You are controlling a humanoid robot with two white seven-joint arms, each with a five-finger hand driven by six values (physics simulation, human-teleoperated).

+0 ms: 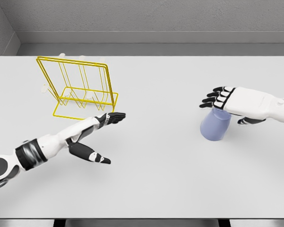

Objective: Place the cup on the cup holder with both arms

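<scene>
- I see the cup [216,126], pale blue, standing on the worktop [161,179] at about 3 o'clock, well apart from the cup holder [80,90].
- My right hand [229,101] sits over the cup's top, fingers [213,99] extended; I cannot tell whether they grip it yet.
- The yellow wire cup holder stands at 10 o'clock.
- My left hand [104,124] reaches just beside the cup holder's front edge, fingers straight and holding nothing, placed, I judge, to receive the cup.

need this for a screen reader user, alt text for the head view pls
The right hand, fingers spread, hovers over a pale blue cup on a white table. At left, the open left hand reaches toward a yellow wire cup holder.
</scene>
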